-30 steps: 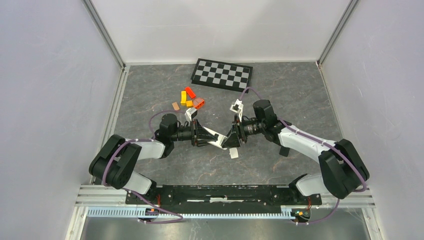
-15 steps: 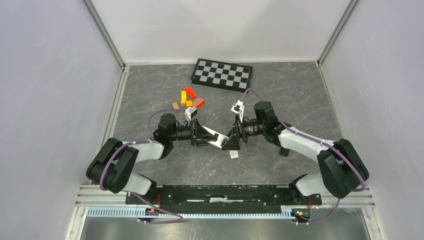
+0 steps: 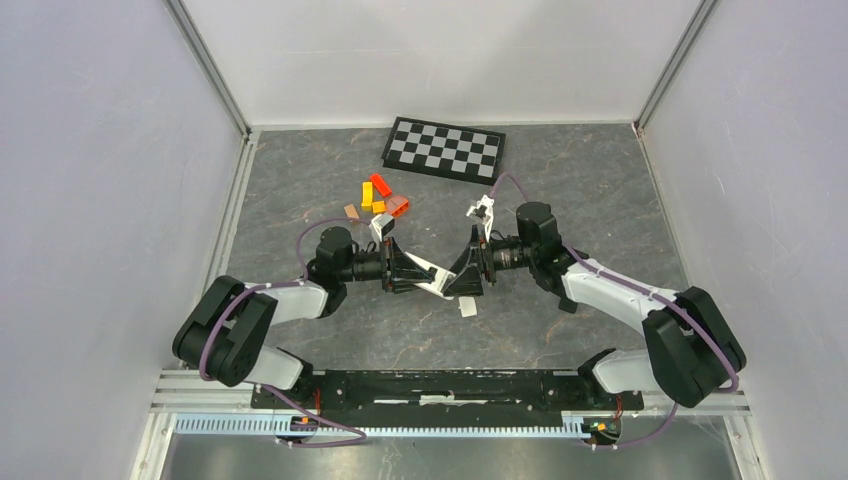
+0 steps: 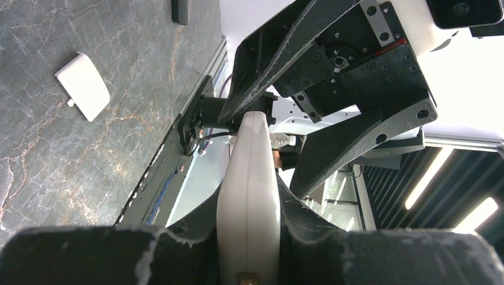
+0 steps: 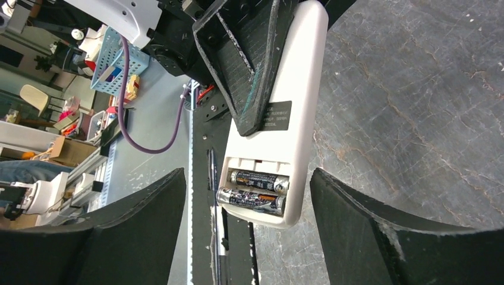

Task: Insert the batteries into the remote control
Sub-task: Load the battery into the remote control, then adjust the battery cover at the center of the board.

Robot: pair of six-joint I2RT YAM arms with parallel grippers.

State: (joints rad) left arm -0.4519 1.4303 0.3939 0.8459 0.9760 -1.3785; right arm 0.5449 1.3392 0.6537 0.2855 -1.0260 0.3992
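Note:
My left gripper is shut on a white remote control, holding it above the table, and its black fingers press both flat sides. In the right wrist view the remote control shows its open compartment with two dark, silvery batteries lying side by side in it. My right gripper stands open, its jaws wide on either side of the remote's battery end and touching nothing. From above, the right gripper faces the left one across the remote.
A small white battery cover lies on the grey table below the grippers, and it shows as well in the left wrist view. Orange and red blocks lie behind the left arm. A checkerboard sits at the back.
The right gripper's jaws have spread wider and the right arm has drawn back slightly to the right. The left gripper and the remote have stayed still.

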